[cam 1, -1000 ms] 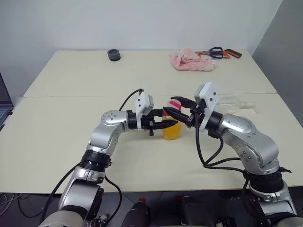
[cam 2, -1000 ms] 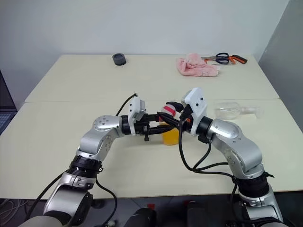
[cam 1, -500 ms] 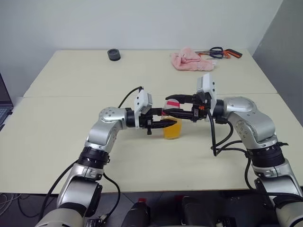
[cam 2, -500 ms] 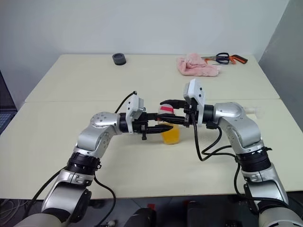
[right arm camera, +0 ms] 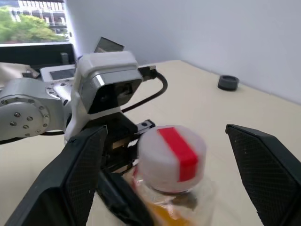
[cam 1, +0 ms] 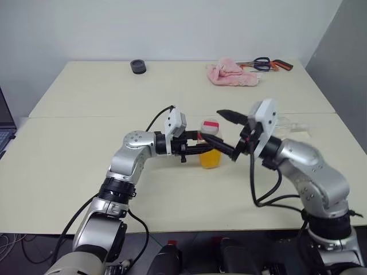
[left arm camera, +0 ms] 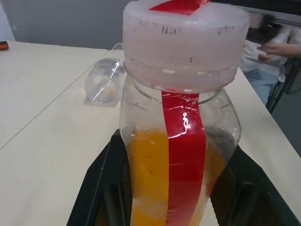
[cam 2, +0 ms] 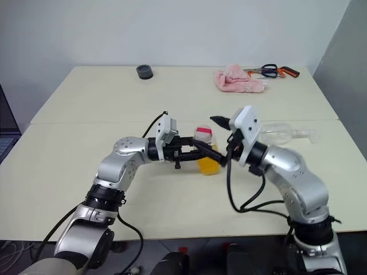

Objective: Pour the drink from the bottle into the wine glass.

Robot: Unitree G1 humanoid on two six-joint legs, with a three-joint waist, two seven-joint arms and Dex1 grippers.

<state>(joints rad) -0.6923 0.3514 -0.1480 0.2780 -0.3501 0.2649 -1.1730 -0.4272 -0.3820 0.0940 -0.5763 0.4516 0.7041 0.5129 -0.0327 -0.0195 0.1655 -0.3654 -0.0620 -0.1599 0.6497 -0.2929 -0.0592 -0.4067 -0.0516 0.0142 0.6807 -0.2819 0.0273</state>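
Left eye view gives me the cream counter (cam 1: 69,172) first, two slabs butted together. Both arms meet near its middle. My left pincer (cam 1: 202,148) reaches in level from the left and is pinching the bottle (cam 1: 210,150) around its body; in the left wrist view the black fingers (left arm camera: 101,188) press either side of the clear wall, exactly as they did a second ago. The bottle stands upright on the counter, white-and-red cap (cam 1: 211,125) on, red stripe (left arm camera: 184,155) down its side, and the drink (left arm camera: 146,179) fills roughly the lower half.

My right pincer (cam 1: 231,136) is what changed. A second ago its fingers sat close around the cap; half a second ago they were still by it. Now they are spread wide and clear of the cap, one finger toward the far side of the bottle, the other toward its near side, with the hand drawn slightly back toward my right.

The wine glass (cam 2: 282,134) lies on its side behind my right arm, unmoved.

At the far edge I see a pink cloth (cam 1: 232,74), scissors (cam 1: 265,63) and a small dark ring (cam 1: 137,66).
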